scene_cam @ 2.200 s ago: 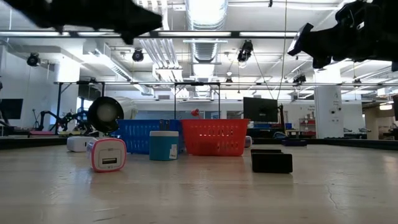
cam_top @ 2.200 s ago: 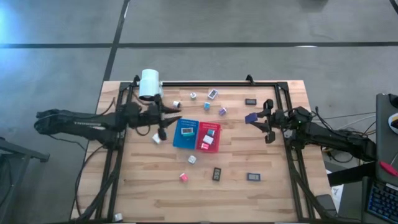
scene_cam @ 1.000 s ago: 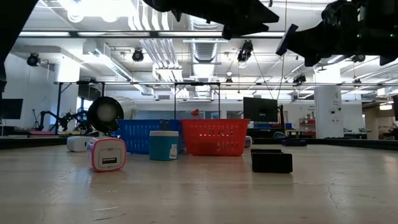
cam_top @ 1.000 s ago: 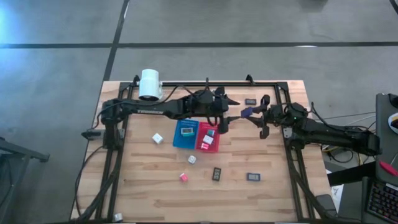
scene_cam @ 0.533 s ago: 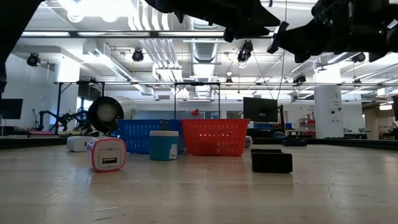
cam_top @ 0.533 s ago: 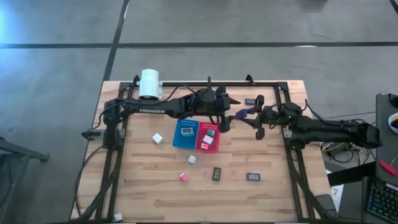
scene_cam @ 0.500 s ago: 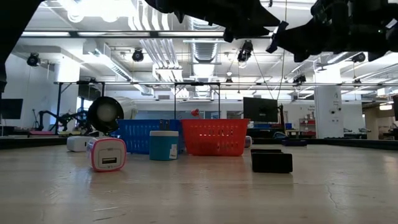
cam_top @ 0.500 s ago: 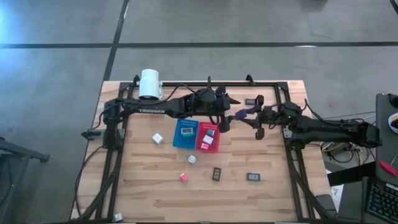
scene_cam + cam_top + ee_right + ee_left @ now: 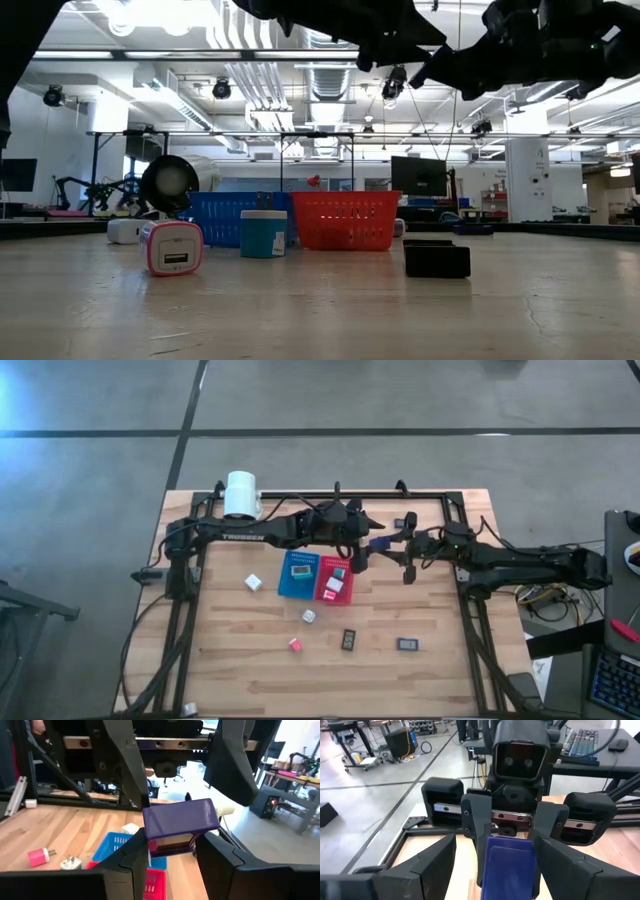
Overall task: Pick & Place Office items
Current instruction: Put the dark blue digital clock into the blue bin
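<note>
A blue block (image 9: 380,543), one of the office items, hangs over the table's middle, right of the red tray (image 9: 336,582). My right gripper (image 9: 393,547) is shut on it, reaching in from the table's right. My left gripper (image 9: 368,545) faces it from the left, open. Its fingers (image 9: 127,765) stand on either side of the block (image 9: 180,822); whether they touch it, I cannot tell. The blue tray (image 9: 298,574) holds a flat thing with a screen, and the red tray holds small cubes. More cubes (image 9: 253,582) and dark rectangles (image 9: 349,640) lie flat on the wood. My right gripper pinches the blue block's two opposite sides (image 9: 152,840) between its two fingers. The fingers (image 9: 476,832) lie about level, coming from the table's right. The block is lifted clear of the table, and its far end sticks out past the fingertips toward my left gripper.
A big white cylinder (image 9: 241,495) stands at the far left corner. A black frame (image 9: 330,495) runs along the far edge and both sides. A pink-and-white cube (image 9: 172,248), a teal cube (image 9: 264,234) and a dark rectangle (image 9: 437,260) rest on the near half.
My right gripper has carried the blue block toward the table's left, closing in on my left gripper, and has rolled a little. The block stays clear of the table.
</note>
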`<state>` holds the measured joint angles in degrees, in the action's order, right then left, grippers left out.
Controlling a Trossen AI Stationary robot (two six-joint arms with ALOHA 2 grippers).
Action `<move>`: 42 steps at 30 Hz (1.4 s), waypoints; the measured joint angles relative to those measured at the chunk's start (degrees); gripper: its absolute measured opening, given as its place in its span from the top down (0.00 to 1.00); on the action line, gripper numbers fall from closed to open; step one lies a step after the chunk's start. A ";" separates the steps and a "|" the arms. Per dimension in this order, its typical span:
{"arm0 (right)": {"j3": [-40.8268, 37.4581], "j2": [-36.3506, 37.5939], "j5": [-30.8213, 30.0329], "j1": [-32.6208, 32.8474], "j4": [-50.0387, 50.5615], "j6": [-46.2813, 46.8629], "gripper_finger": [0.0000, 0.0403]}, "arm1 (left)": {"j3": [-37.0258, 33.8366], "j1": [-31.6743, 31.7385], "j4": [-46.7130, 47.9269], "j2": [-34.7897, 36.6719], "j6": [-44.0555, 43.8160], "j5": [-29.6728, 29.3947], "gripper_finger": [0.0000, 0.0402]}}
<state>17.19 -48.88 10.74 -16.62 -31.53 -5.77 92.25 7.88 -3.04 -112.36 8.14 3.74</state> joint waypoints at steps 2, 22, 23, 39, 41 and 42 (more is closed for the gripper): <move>-0.13 -0.04 -0.45 0.00 -0.05 -0.24 0.68 | 0.00 0.00 0.37 0.00 -0.25 -0.32 0.31; 0.14 0.74 -0.80 1.52 -1.00 -1.00 0.69 | -0.46 -0.20 9.82 2.71 6.06 -7.06 0.31; 0.30 0.43 -0.85 1.82 -1.00 -1.06 0.69 | -0.46 -0.17 10.01 2.71 6.09 -6.81 0.31; 1.55 -3.52 -0.37 3.18 -4.64 -1.88 0.69 | -0.48 -0.11 11.88 2.69 5.63 -3.72 0.31; 1.57 -3.52 -0.39 3.21 -4.70 -1.76 0.69 | -0.48 -0.11 11.90 2.69 5.55 -3.27 0.31; 1.55 -3.64 -0.39 3.22 -4.72 -1.74 0.69 | -0.48 -0.11 11.88 2.69 5.53 -3.25 0.31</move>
<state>18.74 -52.52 10.35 -13.41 -36.25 -7.51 91.77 7.77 8.84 -109.67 13.67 0.49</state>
